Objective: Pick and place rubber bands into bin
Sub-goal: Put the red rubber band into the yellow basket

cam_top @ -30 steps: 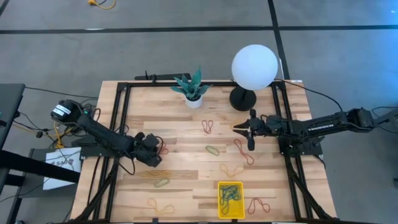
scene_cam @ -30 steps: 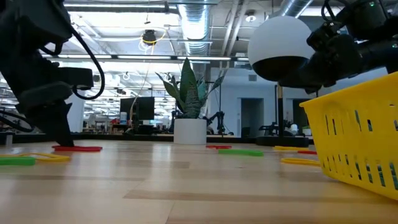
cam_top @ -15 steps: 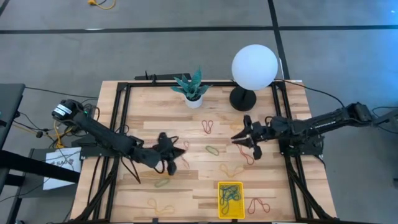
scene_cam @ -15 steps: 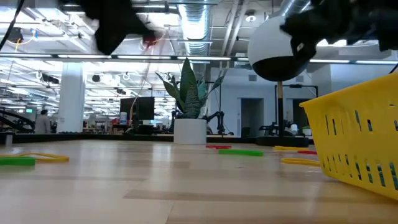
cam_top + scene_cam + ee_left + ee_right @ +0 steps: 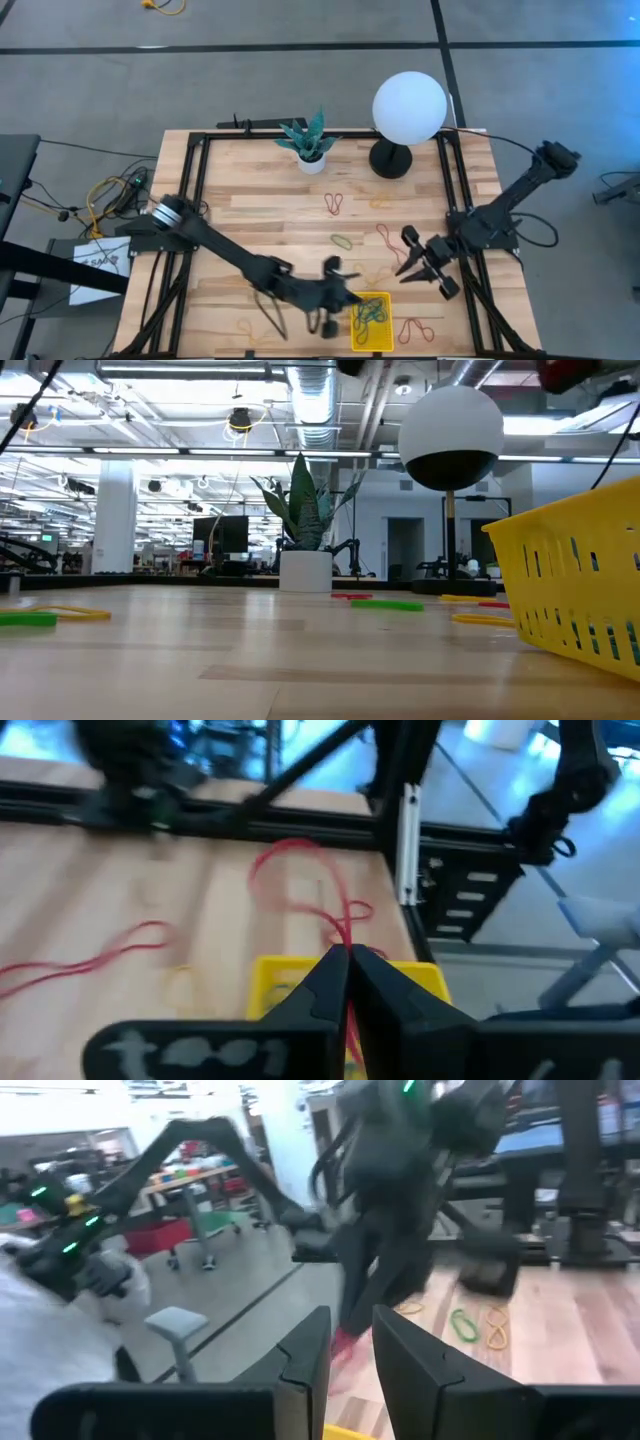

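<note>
The yellow bin (image 5: 371,320) (image 5: 570,585) sits near the table's near edge with a tangle of green and dark rubber bands in it. My left gripper (image 5: 342,298) (image 5: 347,952) is at the bin's left rim, shut on a red rubber band (image 5: 300,860). My right gripper (image 5: 415,265) (image 5: 350,1330) hovers above and to the right of the bin, facing the left arm, with a narrow gap between its fingers. Loose bands lie flat on the wood: red (image 5: 334,204), green (image 5: 342,241), red (image 5: 388,240), red (image 5: 415,330), yellow (image 5: 258,330). My left gripper pinches the red rubber band between its two fingertips at one end of the loop (image 5: 344,932). The fingers slant down toward the table's right side. The rest of the band reaches out past the fingertips as a slack twisted loop over the bin's rim (image 5: 275,975).
A white plant pot (image 5: 311,160) (image 5: 305,572) and a globe lamp (image 5: 409,107) (image 5: 450,425) stand at the far edge. Black frame rails (image 5: 195,200) run along the table's left and right sides. A green band (image 5: 385,604) and a yellow band (image 5: 75,613) lie on the wood.
My left gripper lifted a red band off the table's left part and carried it right and toward the near edge, up to the bin. My right gripper left the spot in front of the lamp, moving toward the near edge and slightly right as its arm rose.
</note>
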`<action>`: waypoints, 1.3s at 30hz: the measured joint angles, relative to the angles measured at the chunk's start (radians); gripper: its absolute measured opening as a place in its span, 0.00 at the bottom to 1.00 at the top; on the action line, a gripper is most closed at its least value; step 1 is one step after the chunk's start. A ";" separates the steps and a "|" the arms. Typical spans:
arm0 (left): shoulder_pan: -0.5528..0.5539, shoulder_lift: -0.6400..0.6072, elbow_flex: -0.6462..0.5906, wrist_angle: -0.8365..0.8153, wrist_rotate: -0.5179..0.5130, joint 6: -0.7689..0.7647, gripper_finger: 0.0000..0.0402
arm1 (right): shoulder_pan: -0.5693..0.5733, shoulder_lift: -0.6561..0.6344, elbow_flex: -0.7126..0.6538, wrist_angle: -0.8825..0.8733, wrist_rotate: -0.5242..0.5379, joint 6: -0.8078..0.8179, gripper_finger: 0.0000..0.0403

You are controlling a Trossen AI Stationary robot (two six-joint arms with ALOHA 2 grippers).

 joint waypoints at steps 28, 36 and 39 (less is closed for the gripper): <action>0.036 0.352 0.347 -0.243 0.110 -0.008 0.13 | 0.282 0.037 0.000 -0.125 0.396 0.105 0.18; 0.050 0.322 0.347 -0.275 0.104 -0.010 0.23 | 0.144 0.037 0.000 -0.473 0.546 0.476 0.18; 0.066 0.258 0.348 -0.347 0.095 -0.024 0.23 | 0.057 0.037 -0.001 -0.672 0.526 0.676 0.18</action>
